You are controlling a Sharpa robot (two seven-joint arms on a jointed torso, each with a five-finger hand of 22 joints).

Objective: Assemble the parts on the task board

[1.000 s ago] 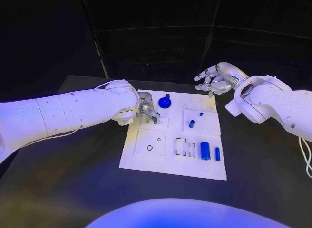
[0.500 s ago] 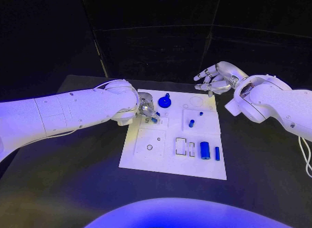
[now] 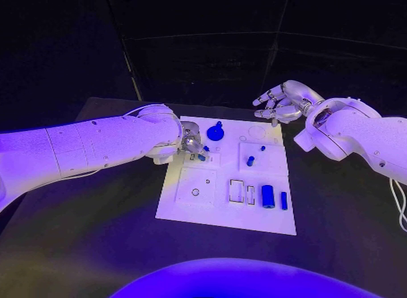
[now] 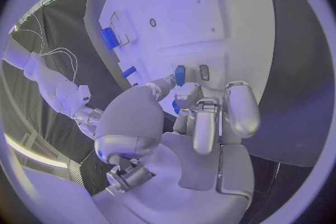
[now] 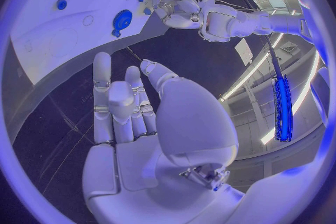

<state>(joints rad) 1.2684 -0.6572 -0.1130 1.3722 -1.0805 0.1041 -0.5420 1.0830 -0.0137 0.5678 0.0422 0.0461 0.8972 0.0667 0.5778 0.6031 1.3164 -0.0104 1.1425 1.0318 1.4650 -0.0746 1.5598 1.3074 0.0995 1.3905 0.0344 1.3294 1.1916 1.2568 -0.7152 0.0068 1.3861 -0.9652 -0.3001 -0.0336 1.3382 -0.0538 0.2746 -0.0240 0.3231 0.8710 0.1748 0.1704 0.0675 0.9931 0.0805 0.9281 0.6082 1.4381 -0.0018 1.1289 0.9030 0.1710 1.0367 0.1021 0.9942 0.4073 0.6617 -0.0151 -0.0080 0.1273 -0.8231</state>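
— Where is the part being handled?

— A small blue peg (image 4: 180, 75) is pinched in the fingertips of the left hand (image 3: 189, 140), just above slots near the far left of the white board (image 3: 217, 214). Its long axis seems to run along the neighbouring slot.

— And the right hand (image 3: 282, 102)?

— It is held apart past the far edge, fingers loosely spread, nothing gripped.

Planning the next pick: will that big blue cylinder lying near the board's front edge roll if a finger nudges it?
Probably. The blue cylinder lies on its side on the task board, so a sideways nudge could roll it. It looks rigid and smooth, so it may slip in a light pinch.
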